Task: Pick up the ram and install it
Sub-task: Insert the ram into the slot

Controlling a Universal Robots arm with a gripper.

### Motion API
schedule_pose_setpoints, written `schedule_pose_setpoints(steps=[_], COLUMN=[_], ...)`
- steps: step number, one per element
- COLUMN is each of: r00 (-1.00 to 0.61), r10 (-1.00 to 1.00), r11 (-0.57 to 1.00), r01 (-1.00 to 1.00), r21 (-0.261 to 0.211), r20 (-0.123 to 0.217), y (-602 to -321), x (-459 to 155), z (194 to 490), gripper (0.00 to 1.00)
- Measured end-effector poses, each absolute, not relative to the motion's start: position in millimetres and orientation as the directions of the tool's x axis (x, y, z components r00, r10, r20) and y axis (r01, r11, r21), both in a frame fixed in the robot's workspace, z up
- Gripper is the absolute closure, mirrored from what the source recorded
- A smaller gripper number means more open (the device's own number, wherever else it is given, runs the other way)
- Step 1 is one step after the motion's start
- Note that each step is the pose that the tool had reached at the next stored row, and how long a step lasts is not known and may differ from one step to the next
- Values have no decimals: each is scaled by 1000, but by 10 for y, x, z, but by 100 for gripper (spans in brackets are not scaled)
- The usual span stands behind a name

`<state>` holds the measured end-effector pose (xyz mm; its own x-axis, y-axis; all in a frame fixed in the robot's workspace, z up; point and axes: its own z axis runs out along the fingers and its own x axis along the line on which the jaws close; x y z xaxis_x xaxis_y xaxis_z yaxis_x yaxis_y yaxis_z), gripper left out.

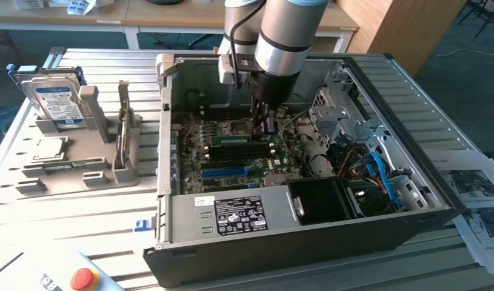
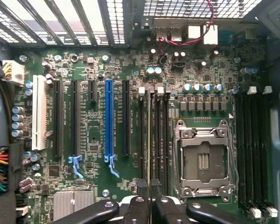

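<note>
Slatted table, carrying the open computer case across its middle and toward the edge on the exterior view's right. Inside the case, the arm reaches down to the motherboard. You see the gripper closed almost fully, pinching the ram by its thin upper edge. The ram stands on edge along the black memory slots beside the empty processor socket, near the board's middle. You cannot tell whether it is seated. Treat it as light, stiff and probably fragile: hold the bare board edges and keep off the chips and contacts.
</note>
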<state>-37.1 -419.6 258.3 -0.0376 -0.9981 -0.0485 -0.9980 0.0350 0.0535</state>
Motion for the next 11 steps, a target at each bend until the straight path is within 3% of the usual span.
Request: schedule_pose_setpoints(steps=[11], r00=[-38], r10=[-999], r11=[36], r01=[-997], r21=[64], r20=[-28], y=[-4196], x=[-371], z=[2581], gripper=[88])
